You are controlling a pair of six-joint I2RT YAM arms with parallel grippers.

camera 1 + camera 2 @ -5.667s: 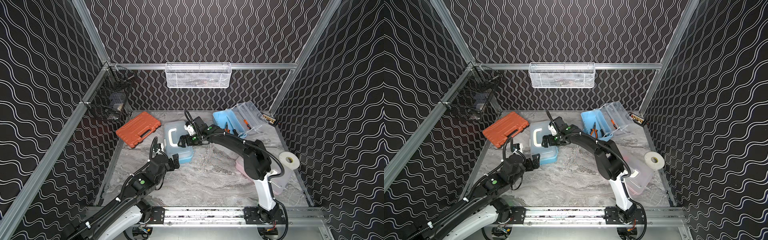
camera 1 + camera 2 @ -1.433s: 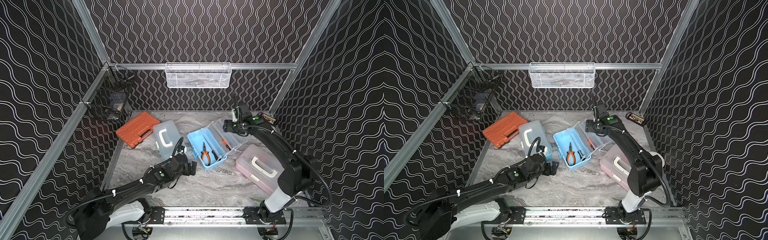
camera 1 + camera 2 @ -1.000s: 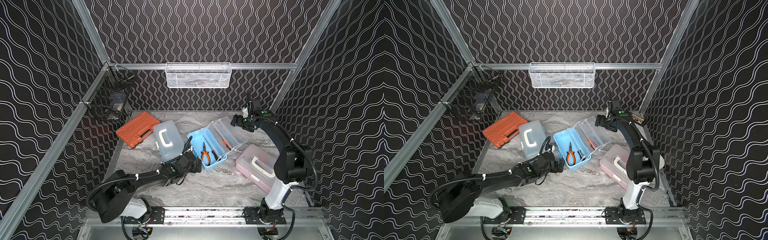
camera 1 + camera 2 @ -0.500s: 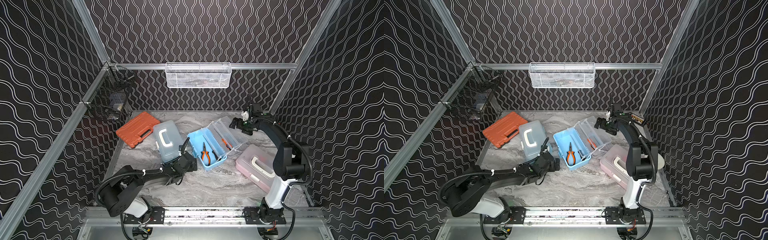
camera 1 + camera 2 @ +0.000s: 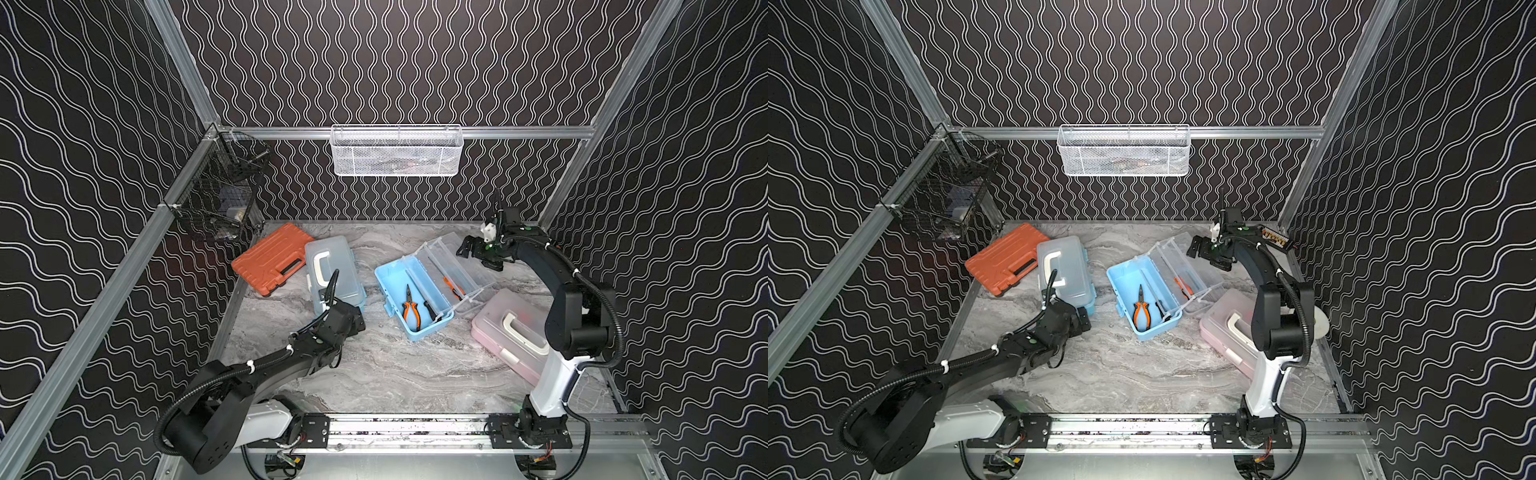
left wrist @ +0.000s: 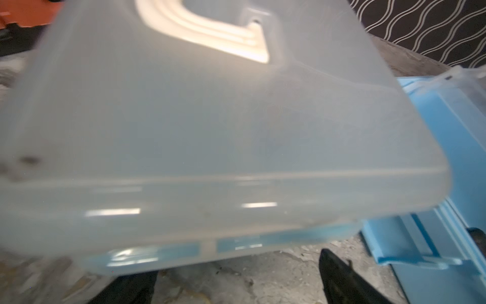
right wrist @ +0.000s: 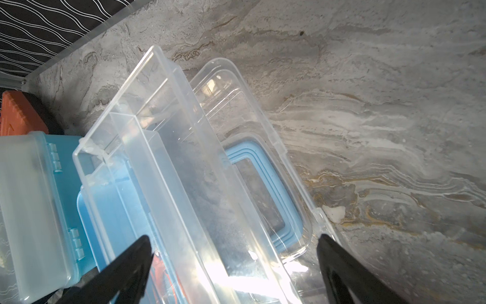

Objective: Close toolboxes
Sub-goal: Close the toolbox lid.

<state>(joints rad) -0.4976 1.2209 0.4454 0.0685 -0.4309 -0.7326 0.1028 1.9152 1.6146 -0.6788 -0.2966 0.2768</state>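
Three toolboxes lie on the marble table. A light-blue one (image 5: 332,270) with a clouded lid and white handle is shut; its end fills the left wrist view (image 6: 210,131). My left gripper (image 5: 356,321) is open just in front of that end, with nothing between its fingers (image 6: 339,279). The middle blue toolbox (image 5: 409,291) is open, with pliers inside, its clear tray (image 7: 171,171) raised and its clear lid (image 7: 249,126) thrown back. My right gripper (image 5: 467,249) hovers open over the far end of that lid. The pink toolbox (image 5: 511,332) is shut.
A flat orange case (image 5: 272,257) lies at the back left, touching the shut blue box. A white wire basket (image 5: 397,151) hangs on the back wall and a black one (image 5: 220,199) on the left rail. A tape roll (image 5: 1318,324) sits behind the right arm.
My left gripper has come down at the front end of the shut blue box. My right gripper has moved far to the right and slightly up over the open lid.
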